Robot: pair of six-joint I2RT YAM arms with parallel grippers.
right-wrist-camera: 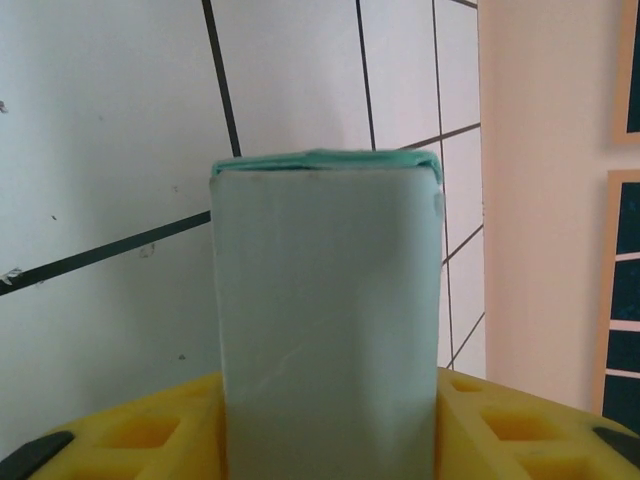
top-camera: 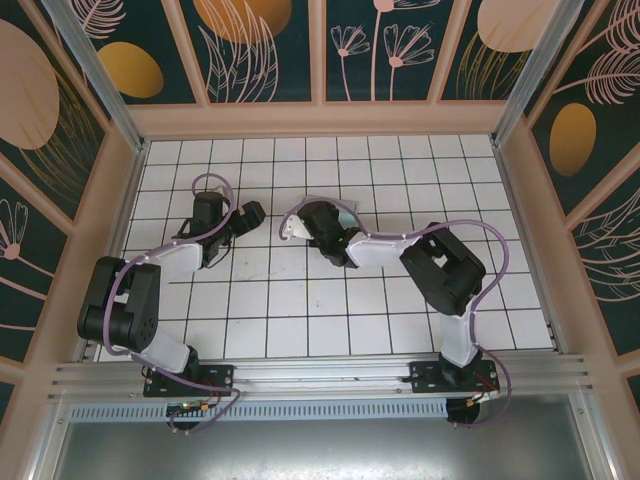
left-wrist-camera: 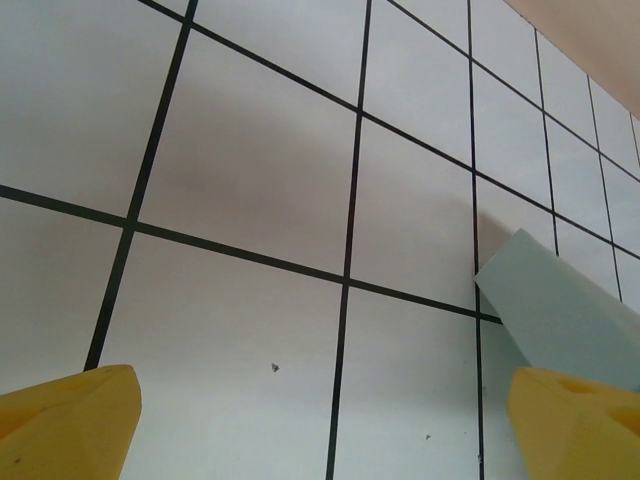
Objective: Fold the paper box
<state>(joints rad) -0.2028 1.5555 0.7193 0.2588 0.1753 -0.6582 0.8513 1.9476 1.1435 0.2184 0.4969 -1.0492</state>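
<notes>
The paper box (right-wrist-camera: pixel 325 300) is a pale mint-green folded card block that stands up between my right gripper's yellow fingers (right-wrist-camera: pixel 500 425), its top edge creased and closed. Both fingers lie against its sides, but the right gripper (right-wrist-camera: pixel 330 430) is opening. From above, the right gripper (top-camera: pixel 308 222) sits mid-table with the paper box (top-camera: pixel 290 226) poking out behind it and on its right. My left gripper (top-camera: pixel 250 212) hovers just left of it, open, nothing between its fingers (left-wrist-camera: pixel 80 420). A corner of the paper box (left-wrist-camera: pixel 560 310) shows at the right of the left wrist view.
The floor is white tiles with black grid lines (top-camera: pixel 330 300). Peach-coloured frame walls (top-camera: pixel 320 120) enclose the table at the back and both sides. An aluminium rail (top-camera: pixel 320 375) runs along the near edge by the arm bases.
</notes>
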